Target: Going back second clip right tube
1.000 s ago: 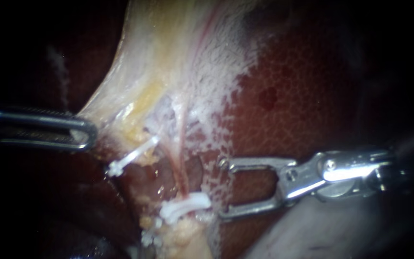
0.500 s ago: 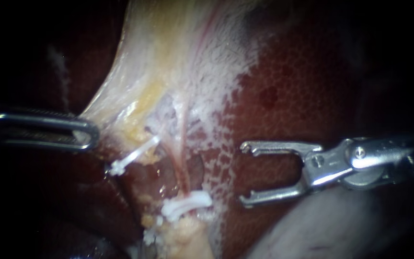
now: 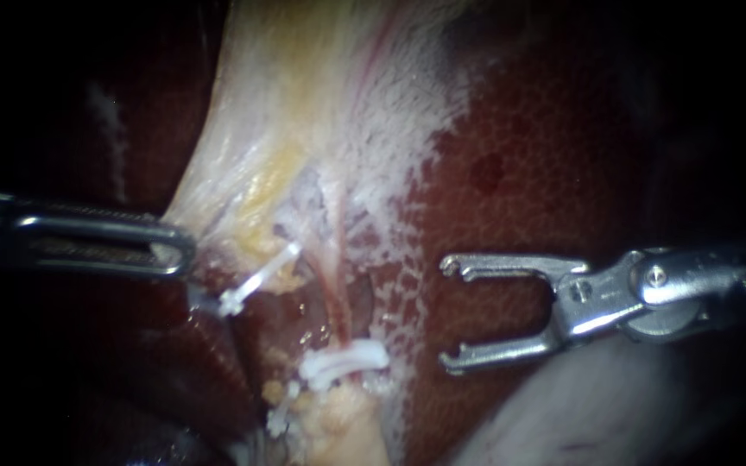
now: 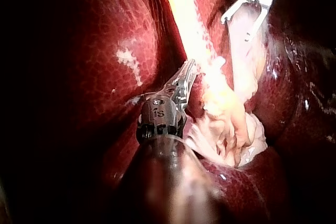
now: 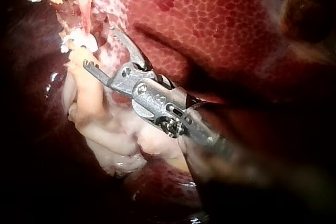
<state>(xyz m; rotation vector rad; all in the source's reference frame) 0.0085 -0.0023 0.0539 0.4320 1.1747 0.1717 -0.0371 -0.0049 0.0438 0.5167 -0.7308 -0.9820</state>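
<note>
Two instruments are seen. The right instrument (image 3: 449,312) is held level over the liver (image 3: 546,173) with jaws spread and empty, just beside the right tube (image 3: 337,293), which is crossed by a white clip bundle (image 3: 343,362) (single clips cannot be counted). Pale tissue (image 3: 304,103) is pinched by the left instrument (image 3: 179,250), near a lone clip (image 3: 256,278).

There's the white clip (image 3: 343,361), closed crosswise over the thin pink right tube (image 3: 336,298), its pale bands slightly curved. It sits just ahead of the lower jaw tip of the right instrument (image 3: 448,312), not touching it. Those jaws stand wide apart and hold nothing.
</note>
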